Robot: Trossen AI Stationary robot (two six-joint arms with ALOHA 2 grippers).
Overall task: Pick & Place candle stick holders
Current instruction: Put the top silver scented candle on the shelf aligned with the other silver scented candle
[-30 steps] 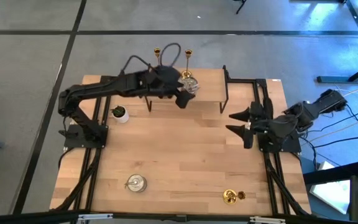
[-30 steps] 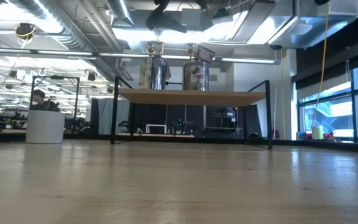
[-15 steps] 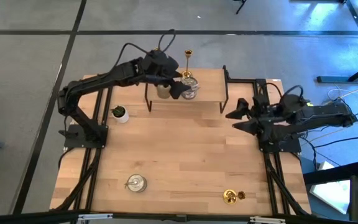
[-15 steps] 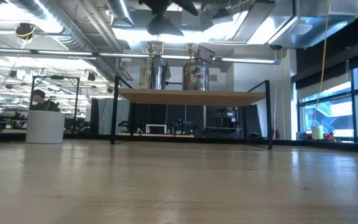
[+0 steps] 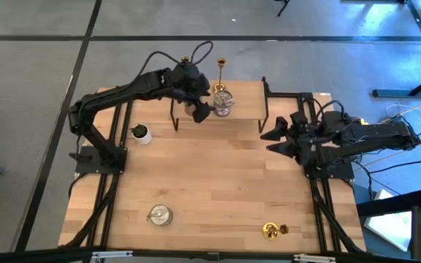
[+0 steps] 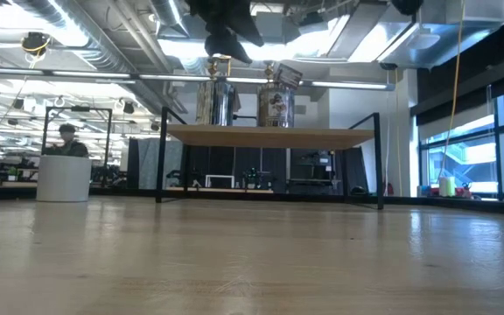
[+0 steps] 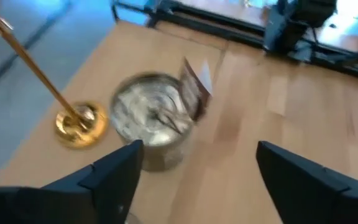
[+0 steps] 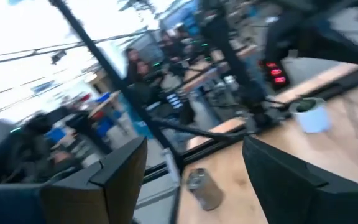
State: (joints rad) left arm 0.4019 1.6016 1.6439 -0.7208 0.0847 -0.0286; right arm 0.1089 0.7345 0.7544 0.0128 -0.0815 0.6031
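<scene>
Pincer of the left arm (image 5: 202,104) hovers open over the raised shelf (image 5: 243,102) at the far edge of the worktop (image 5: 210,183), grasping nothing; in the left wrist view its two dark fingers (image 7: 120,171) stand wide apart with a silvery-glass holder (image 7: 154,121) seen between and beyond them. That holder carries a small tag on its rim and stands just beside a gold holder (image 7: 73,121) with a round base and slim stem.

From above, this silvery-glass holder (image 5: 223,103) sits on the shelf, with the gold holder (image 5: 221,71) behind it at the shelf's far edge. A second silvery-glass holder (image 5: 192,108) stands on the shelf beside the first, partly under the left pincer, and another gold stem (image 5: 185,60) shows behind the left arm. In the low view the two silvery holders (image 6: 219,101) stand side by side on the shelf.

Farther out, a third silvery-glass holder (image 5: 159,215) rests on the near left part of the worktop, and a third gold holder (image 5: 272,231) stands upright near the right front edge. A small white pot with a green plant (image 5: 141,133) stands left of the shelf.

The right pincer (image 5: 275,136) waits with fingers spread open and empty, near the shelf's right legs.
</scene>
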